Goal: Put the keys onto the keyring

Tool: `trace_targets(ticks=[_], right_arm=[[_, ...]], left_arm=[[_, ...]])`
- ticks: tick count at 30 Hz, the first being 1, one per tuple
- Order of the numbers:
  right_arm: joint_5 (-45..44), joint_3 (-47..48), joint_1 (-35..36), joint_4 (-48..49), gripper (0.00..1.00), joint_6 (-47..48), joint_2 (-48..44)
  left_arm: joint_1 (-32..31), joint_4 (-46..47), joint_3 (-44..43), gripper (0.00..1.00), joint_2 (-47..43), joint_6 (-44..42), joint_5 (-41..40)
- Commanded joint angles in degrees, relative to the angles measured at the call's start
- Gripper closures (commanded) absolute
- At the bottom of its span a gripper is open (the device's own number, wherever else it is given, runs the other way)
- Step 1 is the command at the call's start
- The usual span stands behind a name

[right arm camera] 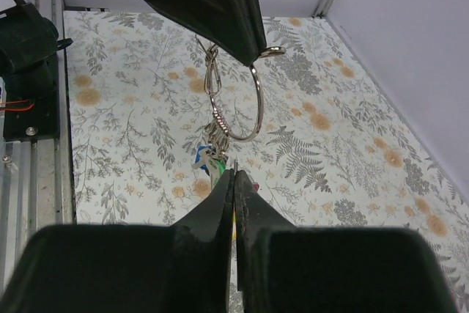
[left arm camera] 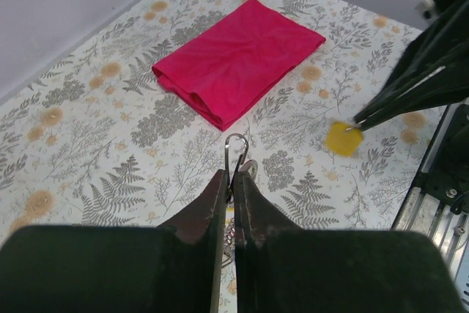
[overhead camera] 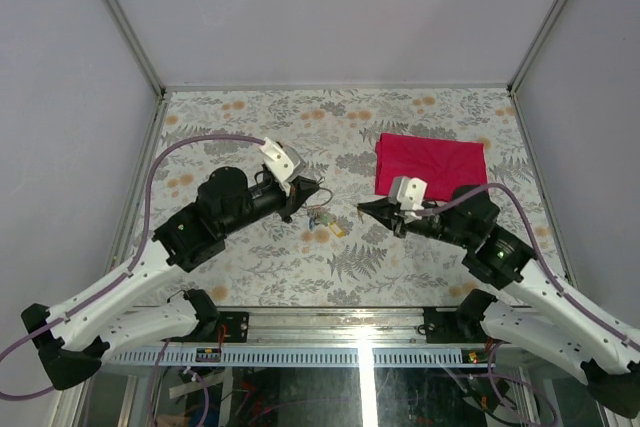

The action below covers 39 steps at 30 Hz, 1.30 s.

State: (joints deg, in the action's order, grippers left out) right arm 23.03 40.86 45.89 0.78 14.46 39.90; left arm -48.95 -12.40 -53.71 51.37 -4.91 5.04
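My left gripper (overhead camera: pixel 298 197) is shut on the silver keyring (right arm camera: pixel 256 100) and holds it up above the table. In the left wrist view the keyring (left arm camera: pixel 236 148) sticks out past the shut fingertips (left arm camera: pixel 220 181). A bunch of keys with blue and green heads (right arm camera: pixel 209 159) hangs from a small chain off the ring, and it also shows in the top view (overhead camera: pixel 322 217). My right gripper (right arm camera: pixel 234 174) is shut on the thin ring of a yellow key (left arm camera: pixel 344 138) tag. The tag's thin metal ring pokes out towards the keyring, just short of it.
A folded red cloth (overhead camera: pixel 430 165) lies at the back right of the flowered table top (overhead camera: pixel 250 127). The metal rail (overhead camera: pixel 350 327) runs along the near edge, and grey walls stand on three sides.
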Motion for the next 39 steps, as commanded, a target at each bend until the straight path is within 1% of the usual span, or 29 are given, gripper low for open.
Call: trace_targets(ticks=[1,6,12,21,26,30,33,39], right_arm=[[3.2,6.2,0.5,4.7,1.0,2.5,4.8],[3.6,7.0,0.7,9.5,1.0,2.6,8.3],[1.3,7.5,1.4,15.0,1.0,2.9,11.3],[0.5,8.9,1.8,17.3,1.0,2.5,14.2],[-1.2,9.3,1.9,17.4,1.0,1.2,14.0],[-4.3,12.1,1.9,11.8,1.0,-0.7,14.0],[-9.5,15.5,1.9,1.8,1.0,-3.3,13.2],[-21.9,13.7,1.9,-10.8,1.0,-11.7,7.3]], left_arm=[[0.4,6.1,-2.7,1.0,-0.4,-0.8,2.2],[0.4,5.8,-3.5,1.0,0.8,-0.2,1.0],[0.2,5.0,-4.2,1.0,2.1,0.7,-2.7],[-2.6,4.5,-4.9,1.0,3.6,0.0,-7.4],[-3.0,4.6,-4.5,1.0,3.0,-0.2,-7.0],[-3.1,5.5,-3.4,1.0,2.3,-0.6,-5.9],[-3.0,3.3,-3.6,1.0,2.4,-0.4,-6.5],[-3.1,-2.9,-1.1,1.0,0.7,2.0,-6.6]])
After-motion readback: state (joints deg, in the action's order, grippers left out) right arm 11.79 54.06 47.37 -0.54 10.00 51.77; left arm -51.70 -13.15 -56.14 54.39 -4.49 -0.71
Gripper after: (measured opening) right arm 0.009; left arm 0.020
